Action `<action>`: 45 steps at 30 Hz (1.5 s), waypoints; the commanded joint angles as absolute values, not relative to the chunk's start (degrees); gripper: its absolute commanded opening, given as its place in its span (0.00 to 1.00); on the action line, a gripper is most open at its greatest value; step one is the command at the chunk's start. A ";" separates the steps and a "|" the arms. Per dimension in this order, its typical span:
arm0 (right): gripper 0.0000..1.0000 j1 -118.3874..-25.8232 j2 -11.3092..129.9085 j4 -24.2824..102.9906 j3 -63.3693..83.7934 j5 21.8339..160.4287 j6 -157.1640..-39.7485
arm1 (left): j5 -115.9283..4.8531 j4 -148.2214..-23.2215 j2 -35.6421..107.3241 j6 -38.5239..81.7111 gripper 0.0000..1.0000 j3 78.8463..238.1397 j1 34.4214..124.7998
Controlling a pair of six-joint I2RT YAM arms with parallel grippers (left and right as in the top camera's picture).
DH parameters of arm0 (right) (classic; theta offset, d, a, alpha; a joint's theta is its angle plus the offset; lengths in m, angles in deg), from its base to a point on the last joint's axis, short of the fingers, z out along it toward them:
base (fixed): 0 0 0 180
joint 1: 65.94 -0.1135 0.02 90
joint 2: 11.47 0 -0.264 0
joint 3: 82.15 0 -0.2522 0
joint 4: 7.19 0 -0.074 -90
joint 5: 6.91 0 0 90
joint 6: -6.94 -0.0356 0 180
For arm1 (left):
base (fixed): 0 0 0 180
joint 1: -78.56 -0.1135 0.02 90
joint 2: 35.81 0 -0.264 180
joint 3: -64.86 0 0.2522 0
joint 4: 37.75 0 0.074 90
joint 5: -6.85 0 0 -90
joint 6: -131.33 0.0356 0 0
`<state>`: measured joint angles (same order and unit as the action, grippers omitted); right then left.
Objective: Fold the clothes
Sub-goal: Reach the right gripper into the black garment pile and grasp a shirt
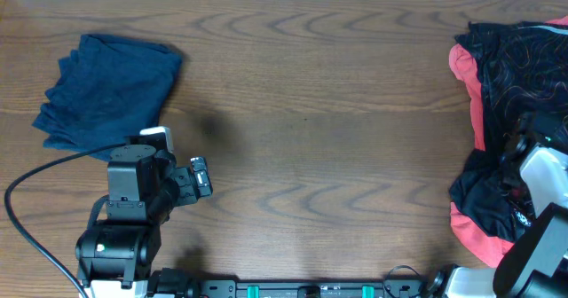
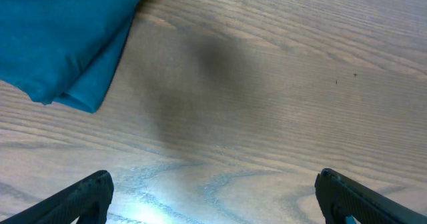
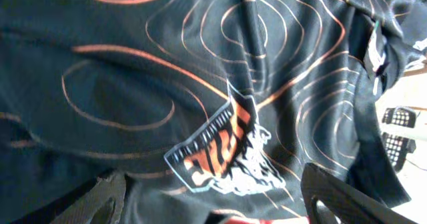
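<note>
While our left claw (image 2: 213, 177) hangs released over bare counter (image 1: 337, 112) near the front-left corner, the folded navy garment (image 1: 106, 90) lies just beyond it toward the far-left corner, not touching it. Our right claw (image 3: 215, 174) is spread wide too, close over a black jersey (image 3: 133, 84) with orange contour lines, part of the black-and-coral heap (image 1: 506, 76) at the right edge.

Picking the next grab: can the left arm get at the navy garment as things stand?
Probably yes. The left gripper hangs open over bare table, the navy garment lies close beside it, and nothing sits between them.
</note>
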<state>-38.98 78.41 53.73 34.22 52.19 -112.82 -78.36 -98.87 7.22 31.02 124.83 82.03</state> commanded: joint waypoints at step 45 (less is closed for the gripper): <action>0.01 -83.44 73.28 46.08 26.72 100.50 -88.58 | -77.77 -98.82 7.24 30.94 0.98 125.95 81.79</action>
